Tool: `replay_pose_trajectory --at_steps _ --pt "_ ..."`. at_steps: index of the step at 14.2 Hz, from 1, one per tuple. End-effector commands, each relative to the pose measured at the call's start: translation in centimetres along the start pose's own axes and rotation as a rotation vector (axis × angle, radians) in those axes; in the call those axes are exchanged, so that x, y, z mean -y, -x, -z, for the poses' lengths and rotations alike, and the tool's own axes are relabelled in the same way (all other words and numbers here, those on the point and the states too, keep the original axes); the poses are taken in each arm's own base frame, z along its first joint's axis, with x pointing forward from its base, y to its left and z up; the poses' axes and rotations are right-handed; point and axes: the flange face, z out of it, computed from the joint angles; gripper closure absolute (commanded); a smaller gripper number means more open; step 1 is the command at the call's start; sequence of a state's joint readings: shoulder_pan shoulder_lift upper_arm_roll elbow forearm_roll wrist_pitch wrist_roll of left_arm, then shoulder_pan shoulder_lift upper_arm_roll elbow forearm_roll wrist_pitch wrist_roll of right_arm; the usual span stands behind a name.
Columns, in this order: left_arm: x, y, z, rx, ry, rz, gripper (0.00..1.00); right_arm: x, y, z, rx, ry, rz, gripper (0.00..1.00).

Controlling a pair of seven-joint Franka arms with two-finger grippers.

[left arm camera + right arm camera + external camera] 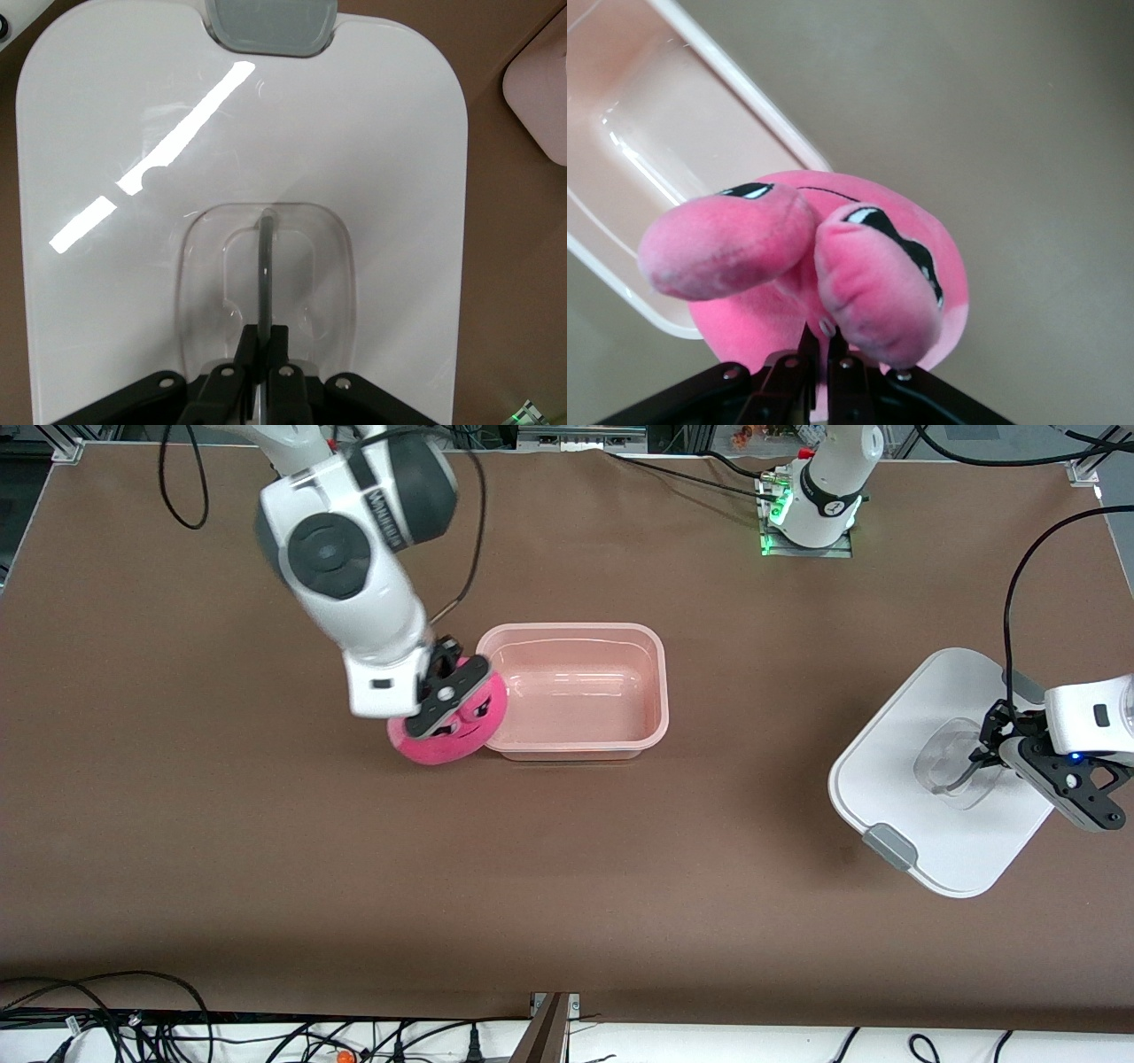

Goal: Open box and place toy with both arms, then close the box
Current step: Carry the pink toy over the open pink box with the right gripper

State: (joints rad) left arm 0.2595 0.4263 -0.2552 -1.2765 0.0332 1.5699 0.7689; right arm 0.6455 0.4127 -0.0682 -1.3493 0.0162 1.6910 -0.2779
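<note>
Front view: toy point(447, 731) pinched by right claw point(450, 691) at the crown, held beside box point(574, 691) rim on the right arm's end, likely for the drop in. Bright pink plush, two stubby ears, dark half-lidded eyes. Box open, translucent pink, nothing inside. Lid point(930, 779) parked well apart toward the left arm's end, keeping box mouth clear; left claw point(979, 757) clamped on its clear handle point(266, 283), ready for reclosing.

Box point(574, 691) mouth open, unobstructed — toy point(447, 722) held high, clear of its rim — lid point(939, 779) well apart.
</note>
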Motion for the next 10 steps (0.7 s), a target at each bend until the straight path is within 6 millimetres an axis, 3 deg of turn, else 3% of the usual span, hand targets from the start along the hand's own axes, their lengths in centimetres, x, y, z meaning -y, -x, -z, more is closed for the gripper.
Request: replay_pose_trajectory --at_steps 1,6,8,10 --pt "-0.5 0.1 1.0 -0.010 0.011 -0.025 1.00 5.2 -2.5 1.2 0.033 0.062 0.070 1.00" --pt "-0.5 0.1 0.9 -0.012 0.014 -0.025 1.00 13.0 -4.4 -1.3 0.075 0.104 0.197 1.00" --pt "-0.6 0.0 0.9 -0.012 0.015 -0.028 1.00 14.3 -4.6 -2.0 0.094 0.142 0.227 1.00" --pt "-0.6 0.0 0.9 -0.014 0.016 -0.028 1.00 14.4 -4.5 -2.5 0.117 0.140 0.254 1.00"
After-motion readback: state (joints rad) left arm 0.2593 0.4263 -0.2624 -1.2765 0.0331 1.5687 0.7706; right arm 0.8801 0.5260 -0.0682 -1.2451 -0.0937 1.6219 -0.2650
